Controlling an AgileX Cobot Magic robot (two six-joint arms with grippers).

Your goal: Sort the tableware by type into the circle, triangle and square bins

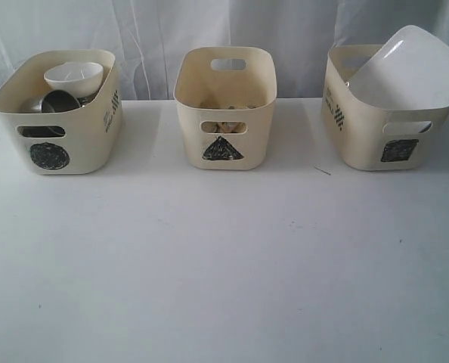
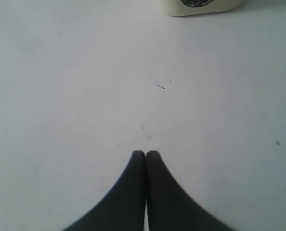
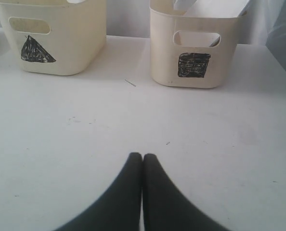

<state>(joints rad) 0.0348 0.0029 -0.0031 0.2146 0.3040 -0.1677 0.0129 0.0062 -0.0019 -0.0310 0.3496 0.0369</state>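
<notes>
Three cream tubs stand in a row at the back of the white table (image 1: 224, 265), and the triangle bin (image 1: 190, 144) is the middle one; through its front slot show pale brownish pieces (image 1: 226, 125), too dim to name. In the exterior view the circle bin (image 1: 88, 151) stands to the left of the triangle bin, apart from it; a white bowl (image 1: 73, 76) sits on top of its load, with a dark steel mug (image 1: 60, 101) tipped on its side just below the bowl. The square bin (image 1: 357, 144) stands to the right of the triangle bin, also apart; the large white plate (image 1: 413, 68) leans in it, tilted, its upper edge rising above the rim. A thin sliver (image 1: 322, 170) lies on the table between the triangle bin and the square bin.

Neither arm shows in the exterior view. The right gripper (image 3: 142, 156) is held low over bare table on the near side of the triangle bin (image 3: 71, 48), well short of it, aimed towards the gap between it and the square bin (image 3: 162, 57); its two black fingers (image 3: 128, 192) are pressed together with nothing between them. The left gripper (image 2: 145, 154) is tipped more steeply down at bare table, well short of the circle bin (image 2: 201, 7); its fingers (image 2: 126, 192) are likewise pressed tip to tip and hold nothing.
</notes>
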